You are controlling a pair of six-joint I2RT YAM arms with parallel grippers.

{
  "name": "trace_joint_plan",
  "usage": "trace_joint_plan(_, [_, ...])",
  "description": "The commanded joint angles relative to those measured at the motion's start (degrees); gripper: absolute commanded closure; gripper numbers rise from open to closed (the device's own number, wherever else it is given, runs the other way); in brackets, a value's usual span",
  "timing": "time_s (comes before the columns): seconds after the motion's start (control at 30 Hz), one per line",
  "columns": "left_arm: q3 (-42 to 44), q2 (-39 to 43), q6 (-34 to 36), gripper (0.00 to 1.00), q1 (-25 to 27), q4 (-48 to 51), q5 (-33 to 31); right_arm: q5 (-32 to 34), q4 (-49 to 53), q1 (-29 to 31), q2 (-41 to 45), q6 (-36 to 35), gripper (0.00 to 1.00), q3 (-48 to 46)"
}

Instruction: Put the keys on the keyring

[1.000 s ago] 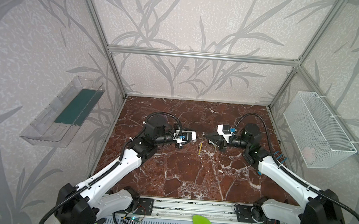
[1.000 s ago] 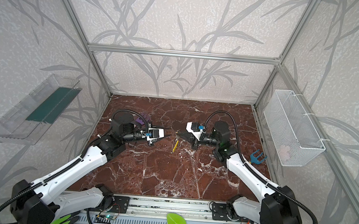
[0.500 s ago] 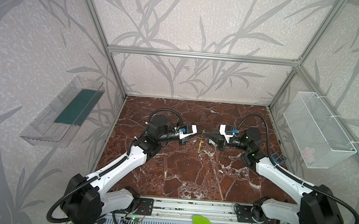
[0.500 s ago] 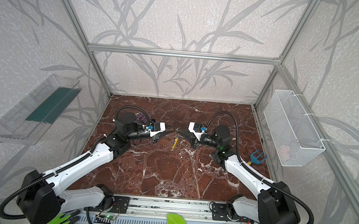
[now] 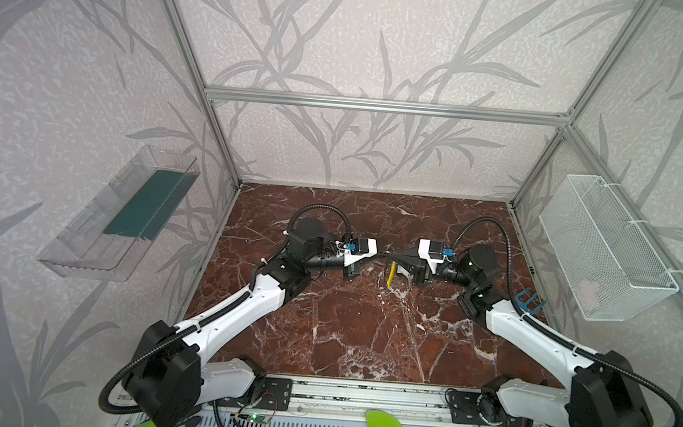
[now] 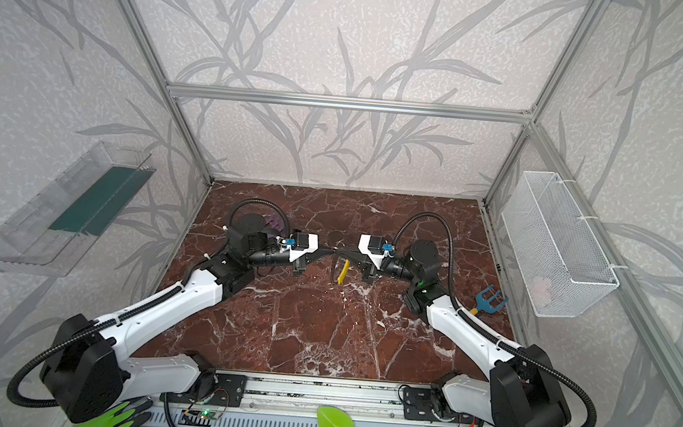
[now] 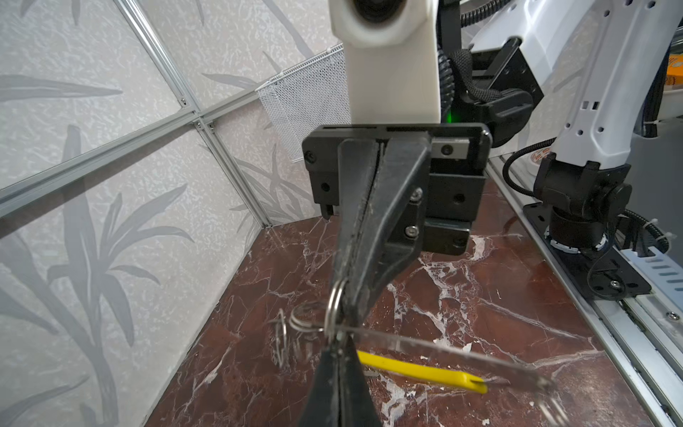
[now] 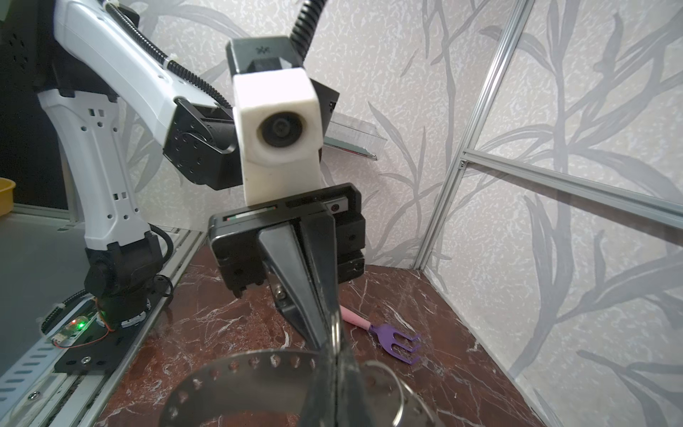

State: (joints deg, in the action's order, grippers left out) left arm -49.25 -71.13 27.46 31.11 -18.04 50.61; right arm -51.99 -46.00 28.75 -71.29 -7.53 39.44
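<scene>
Over the table (image 5: 364, 329), the right gripper (image 7: 349, 310) is pinching the keyring (image 7: 421, 371) while the left gripper (image 7: 338, 351) is clamping fully closed beside the keys (image 7: 331, 305), tip to tip.

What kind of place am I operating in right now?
Most likely a robot test booth in a lab: a metal frame holds leaf-print wall panels around a marble-look tabletop, and two robot arms are bolted to a rail at its front edge.
</scene>
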Motion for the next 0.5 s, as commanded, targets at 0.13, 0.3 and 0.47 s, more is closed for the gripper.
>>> trace_joint_plan(0.13, [-4.24, 1.52, 4.30, 1.00, 0.17, 6.66, 0.44, 1.10, 6.16, 0.52, 2.23, -4.90, 0.88, -0.18])
trace_joint_plan(0.3, [-4.49, 2.59, 5.21, 1.00, 0.16, 8.25, 0.91, 0.89, 7.37, 0.59, 2.74, -5.60, 1.00, -0.11])
trace_joint_plan(0.47, [-2.07, 3.45, 3.13, 1.00, 0.16, 4.65, -0.19, 1.88, 1.14, 0.59, 2.04, -2.08, 1.00, -1.11])
